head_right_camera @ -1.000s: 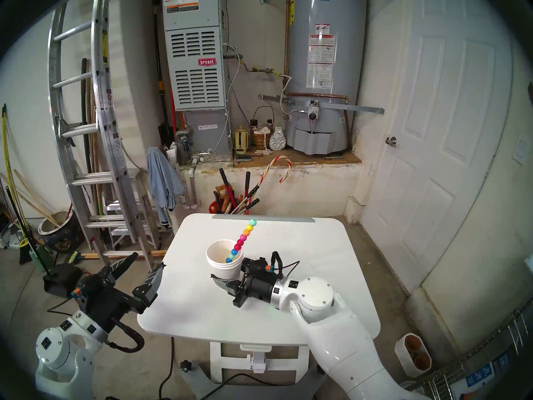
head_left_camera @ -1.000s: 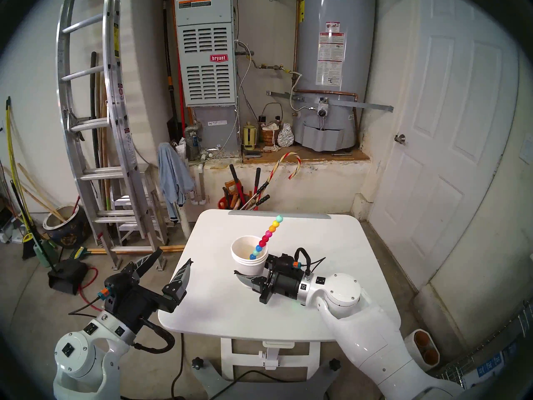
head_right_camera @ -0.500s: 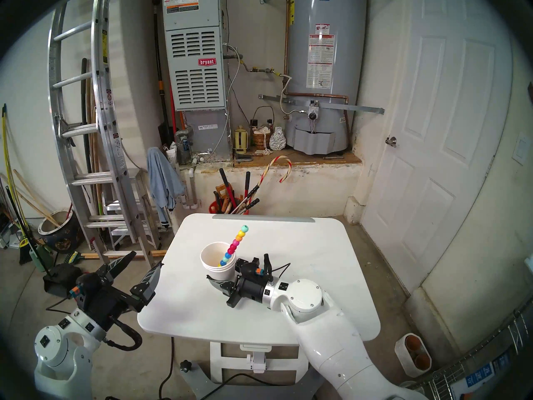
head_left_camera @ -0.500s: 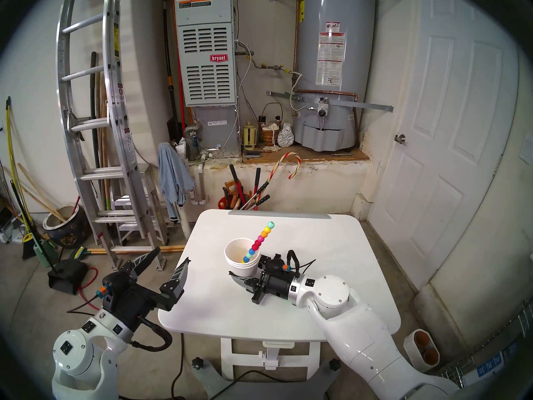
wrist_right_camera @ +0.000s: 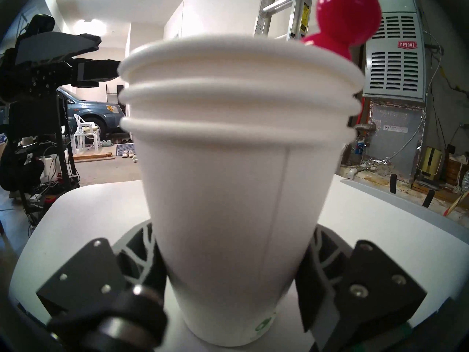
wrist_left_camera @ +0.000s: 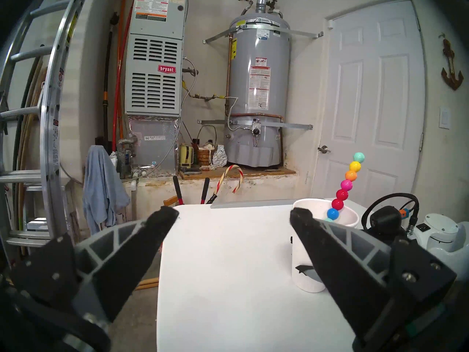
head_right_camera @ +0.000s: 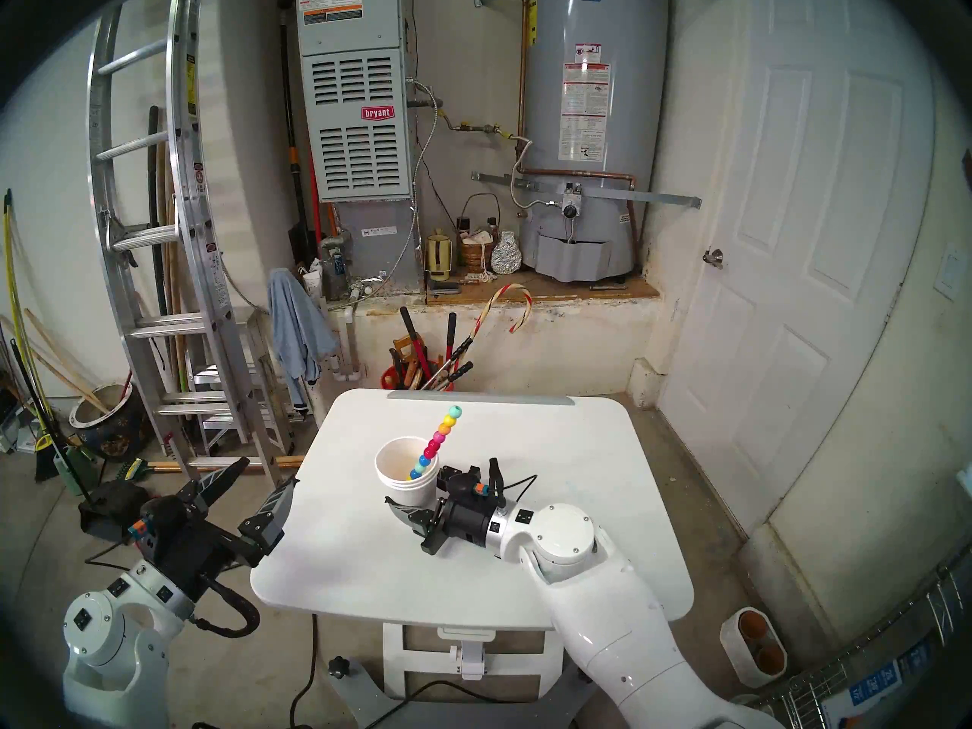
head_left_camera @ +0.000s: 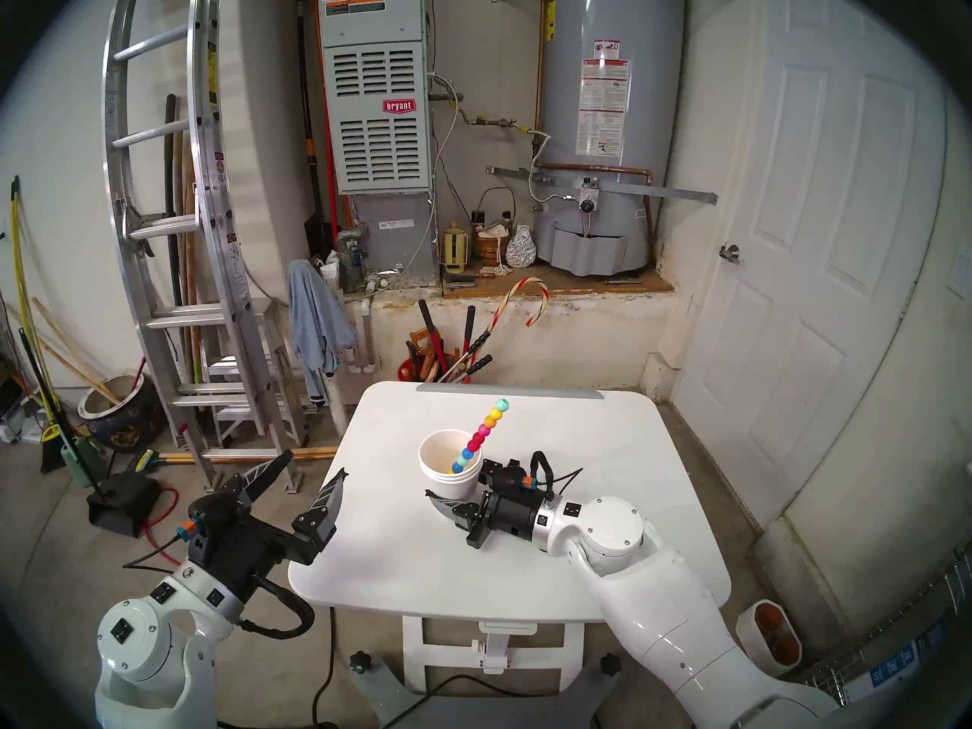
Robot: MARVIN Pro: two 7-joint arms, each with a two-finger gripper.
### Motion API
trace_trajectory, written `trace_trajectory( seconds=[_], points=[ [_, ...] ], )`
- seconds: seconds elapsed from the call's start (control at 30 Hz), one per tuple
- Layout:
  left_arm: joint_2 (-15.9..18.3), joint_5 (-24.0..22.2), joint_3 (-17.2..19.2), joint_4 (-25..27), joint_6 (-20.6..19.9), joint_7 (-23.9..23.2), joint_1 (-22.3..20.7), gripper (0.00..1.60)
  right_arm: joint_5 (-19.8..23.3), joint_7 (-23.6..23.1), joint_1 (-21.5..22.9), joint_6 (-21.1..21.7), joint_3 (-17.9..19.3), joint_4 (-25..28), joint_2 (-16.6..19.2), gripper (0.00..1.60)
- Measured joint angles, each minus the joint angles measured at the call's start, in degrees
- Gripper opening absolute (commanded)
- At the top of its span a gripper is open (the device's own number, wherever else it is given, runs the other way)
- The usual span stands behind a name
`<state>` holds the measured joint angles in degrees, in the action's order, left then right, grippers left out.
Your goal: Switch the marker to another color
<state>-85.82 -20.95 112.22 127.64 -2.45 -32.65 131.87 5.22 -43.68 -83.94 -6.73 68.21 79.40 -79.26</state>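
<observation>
The marker is a stick of coloured beads leaning in a stack of white paper cups on the white table; its teal end sticks out up and to the right. My right gripper is shut on the lower part of the cup stack, one finger on each side. In the right wrist view the cups fill the frame between the bent fingers, with a red bead above the rim. My left gripper is open and empty at the table's left edge, apart from the cups and the marker.
A red-and-white candy cane stands in a tool bucket just behind the table's far edge. A ladder leans at the left, a water heater stands at the back, and a door is at the right.
My right gripper carried the cups and marker a little to the left, then partly back to the right. The left arm shifted slightly and stays open.
</observation>
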Motion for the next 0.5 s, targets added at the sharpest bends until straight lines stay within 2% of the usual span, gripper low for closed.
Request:
trace_trajectory(
  seconds=[0.07, 0.1, 0.17, 0.2, 0.3, 0.5],
  points=[
    [0.0, 0.0, 0.0, 0.0, 0.0, 0.1, 0.0, 1.6, 0.2, -0.4, 0.0, 0.3, 0.2, 0.0, 0.0, 0.85],
    [-0.1, 0.0, 0.0, 0.0, 0.0, 0.1, 0.0, 1.6, 0.2, -0.5, 0.0, 0.4, 0.2, 0.0, 0.0, 0.86],
    [-0.1, 0.0, 0.0, 0.0, 0.0, 0.1, -0.1, 1.6, 0.3, -0.8, 0.0, 0.5, 0.4, -0.1, 0.0, 1.09],
    [-0.1, 0.0, 0.0, 0.0, 0.0, 0.2, -0.1, 1.6, 0.4, -1.0, 0.0, 0.5, 0.4, -0.2, 0.0, 1.35],
    [-0.2, 0.0, 0.0, 0.0, 0.0, 0.2, -0.1, 1.6, 0.5, -1.4, 0.1, 0.5, 0.5, -0.6, 0.0, 1.6],
    [-0.3, 0.0, -0.1, 0.0, 0.0, 0.3, -0.1, 1.6, 0.6, -2.0, -0.1, 0.4, 0.8, -1.0, 0.0, 1.6]
  ],
)
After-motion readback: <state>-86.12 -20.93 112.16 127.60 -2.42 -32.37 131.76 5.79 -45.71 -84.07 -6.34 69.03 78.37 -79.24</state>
